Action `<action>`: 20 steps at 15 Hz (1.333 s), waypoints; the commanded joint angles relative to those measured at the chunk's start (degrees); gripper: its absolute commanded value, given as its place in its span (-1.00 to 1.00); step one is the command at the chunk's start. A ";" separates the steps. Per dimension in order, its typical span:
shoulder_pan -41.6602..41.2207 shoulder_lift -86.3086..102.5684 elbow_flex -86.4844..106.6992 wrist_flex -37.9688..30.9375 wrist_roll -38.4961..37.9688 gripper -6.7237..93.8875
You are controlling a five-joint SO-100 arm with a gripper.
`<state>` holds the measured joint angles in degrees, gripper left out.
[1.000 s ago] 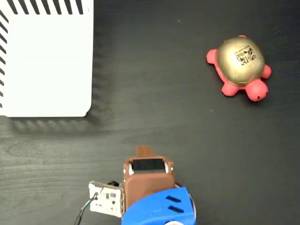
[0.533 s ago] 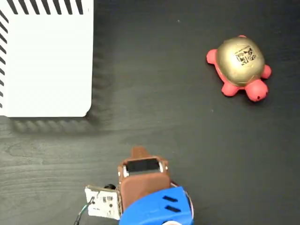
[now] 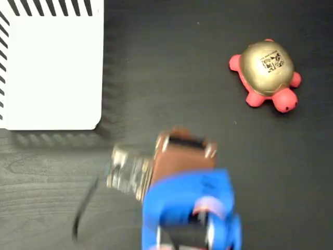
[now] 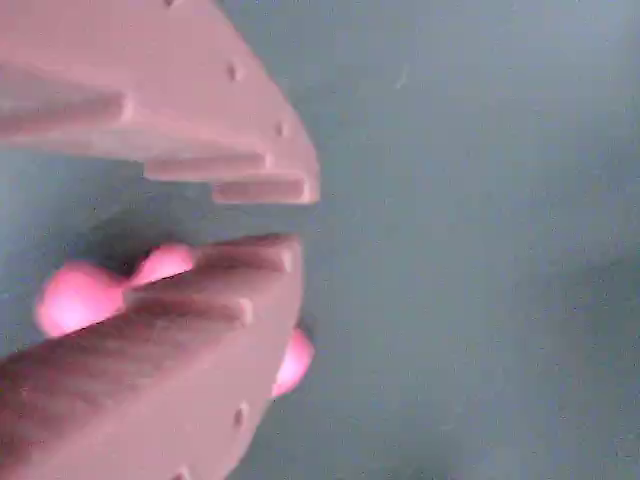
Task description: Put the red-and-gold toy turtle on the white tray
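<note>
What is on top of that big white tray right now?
Nothing on the visible part of the white tray; its left and top run off frame. The turtle sits on the dark table, far right.

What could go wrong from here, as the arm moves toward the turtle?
1. The gripper shows only a narrow gap between its fingers, while the turtle has a wide domed shell; if it does not open, it may push the turtle away.
2. The shell looks smooth and shiny, so a grasp may slip.
3. The tray lies far across the table, so a weak grip could drop the turtle.
</note>
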<state>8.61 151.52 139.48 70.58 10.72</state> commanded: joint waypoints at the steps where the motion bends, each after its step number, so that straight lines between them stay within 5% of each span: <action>1: 2.81 -14.85 -21.09 7.82 6.68 -0.86; 5: 9.40 -33.31 -38.32 11.69 13.36 -0.86; 8: 14.41 -50.62 -55.20 18.37 13.18 -0.86; 13: 21.71 -67.06 -70.84 18.81 12.22 -0.83; 15: 21.80 -71.63 -74.62 20.39 12.22 -0.42; 20: 20.83 -80.51 -78.66 21.09 13.80 0.03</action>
<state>29.18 70.31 64.16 90.79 23.03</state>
